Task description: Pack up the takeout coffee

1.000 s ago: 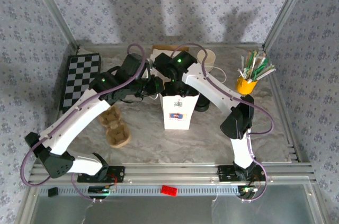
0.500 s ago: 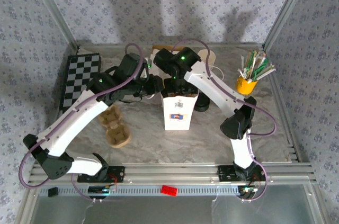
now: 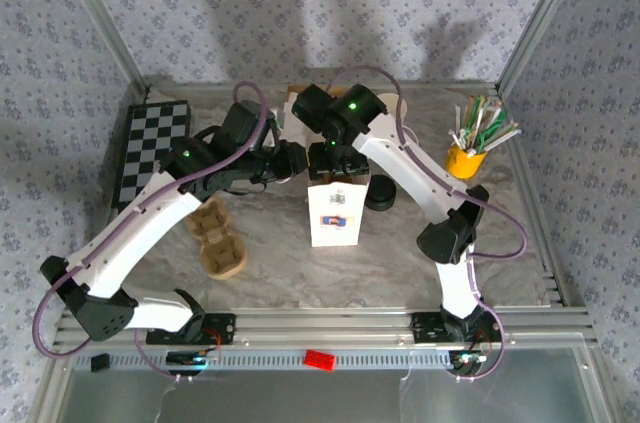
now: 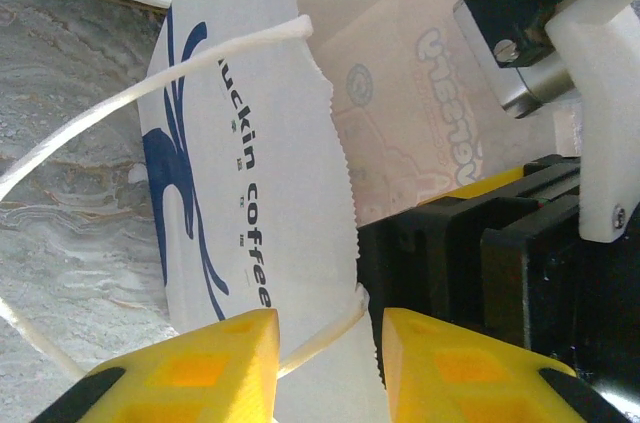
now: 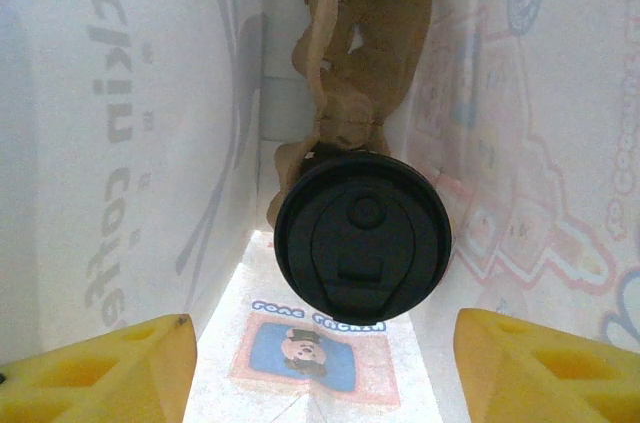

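**Coffee's in the bag, right jaws clear of it**

My right gripper [image 5: 320, 323] is down inside the bag [image 5: 150, 143], jaws wide and touching nothing. The coffee cup [image 5: 362, 235] stands just beyond my fingertips, centred between them, against the cardboard carrier [image 5: 365, 33]. My left gripper [image 4: 330, 328] has its jaws apart, straddling the bag's rim and string handle [image 4: 150, 93], probably to steady the mouth.

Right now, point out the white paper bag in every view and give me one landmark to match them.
Top external: the white paper bag stands upright mid-table, with the right arm reaching into its top.
Left wrist: its outer side runs down the centre, above the left tool.
Right wrist: seen from inside, its walls flank the lidded cup.
Landmark: the blue lettering, showing reversed through the left wall.
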